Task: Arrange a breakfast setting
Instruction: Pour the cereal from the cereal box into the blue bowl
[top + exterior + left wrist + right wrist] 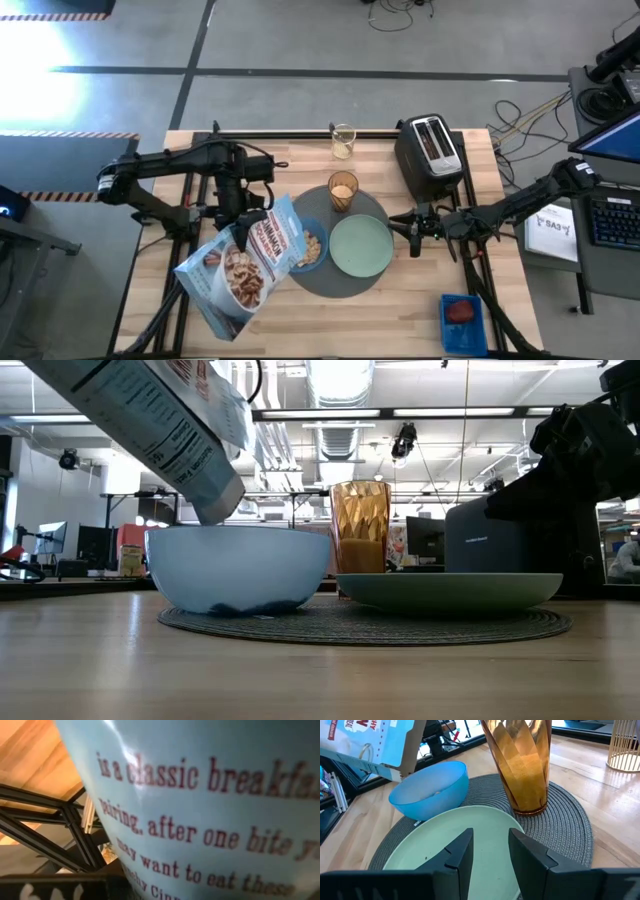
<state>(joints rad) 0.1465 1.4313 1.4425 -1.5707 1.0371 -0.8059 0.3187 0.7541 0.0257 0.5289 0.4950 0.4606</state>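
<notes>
The high view shows cereal in the bowl [309, 247], which sits on the mat [372, 283] mid-surface beside the plate [361, 245] and glass [342, 190]. The left claw [243, 222] tips the box [240, 268] over the bowl, apparently gripping it, though its fingers are hidden. The right claw [490, 851] hovers at the plate's edge, fingers slightly apart, empty.

Woven matt mat [565, 827], glossy faceted glass [522, 767], smooth wooden table [400, 310].

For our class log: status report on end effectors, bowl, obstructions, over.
Left end effector tilting cereal box over blue bowl. Right end effector empty beside plate. Nothing obstructing.
</notes>
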